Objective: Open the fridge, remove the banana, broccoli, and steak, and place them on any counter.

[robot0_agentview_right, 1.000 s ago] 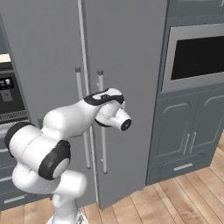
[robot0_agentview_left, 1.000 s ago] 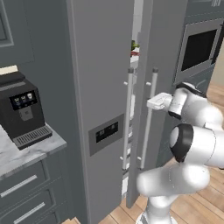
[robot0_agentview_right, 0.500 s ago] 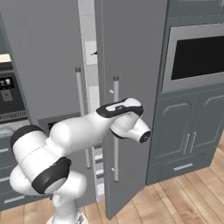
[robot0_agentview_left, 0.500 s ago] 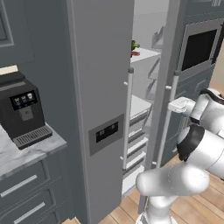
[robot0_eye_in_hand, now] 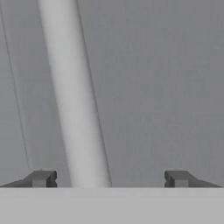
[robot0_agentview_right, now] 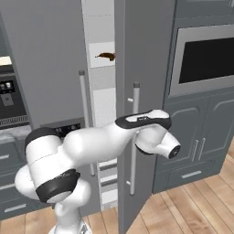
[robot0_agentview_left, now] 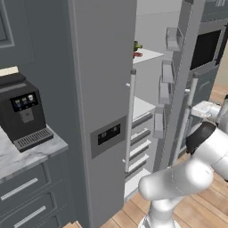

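The grey fridge (robot0_agentview_left: 102,67) has its right door (robot0_agentview_left: 178,89) swung wide open and its left door closed. My gripper (robot0_eye_in_hand: 109,179) is open, and its fingertips (robot0_eye_in_hand: 41,178) stand far apart on either side of the door's silver handle (robot0_eye_in_hand: 74,96) without touching it. The same gripper (robot0_agentview_left: 196,110) is level with the handle's (robot0_agentview_left: 187,120) upper part, and from the right my wrist hides the gripper. On the top shelf sit the green broccoli (robot0_agentview_left: 137,45) and the red steak (robot0_agentview_left: 137,54). A brown curved item (robot0_agentview_right: 107,55) lies there too.
A black coffee machine (robot0_agentview_left: 24,111) stands on the marbled counter (robot0_agentview_left: 26,156) left of the fridge, over grey drawers (robot0_agentview_left: 22,191). A built-in oven (robot0_agentview_right: 201,59) and grey cabinets (robot0_agentview_right: 196,146) lie right of the open door. The floor (robot0_agentview_right: 192,205) is wood.
The right fridge door has swung from nearly closed to wide open, and my hand has moved outward to the right along with its handle. The shelves now show.
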